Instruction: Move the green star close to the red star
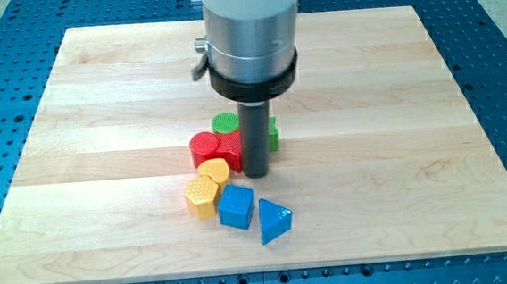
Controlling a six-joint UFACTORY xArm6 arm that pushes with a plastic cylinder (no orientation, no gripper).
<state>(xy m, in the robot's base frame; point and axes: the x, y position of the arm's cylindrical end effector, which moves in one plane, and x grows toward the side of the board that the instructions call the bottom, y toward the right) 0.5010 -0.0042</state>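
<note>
My tip (256, 174) rests on the wooden board (98, 99) near its middle. The red star (230, 149) lies just to the tip's left, touching or nearly touching the rod. The green star (274, 137) shows only as a sliver at the rod's right edge; the rest is hidden behind the rod. Whether the two stars touch cannot be told.
A red cylinder (204, 148) sits left of the red star, and a green cylinder (225, 122) above it. Two yellow blocks (213, 170) (201, 195) lie below left. A blue cube (236, 206) and a blue triangle (275, 220) lie below the tip.
</note>
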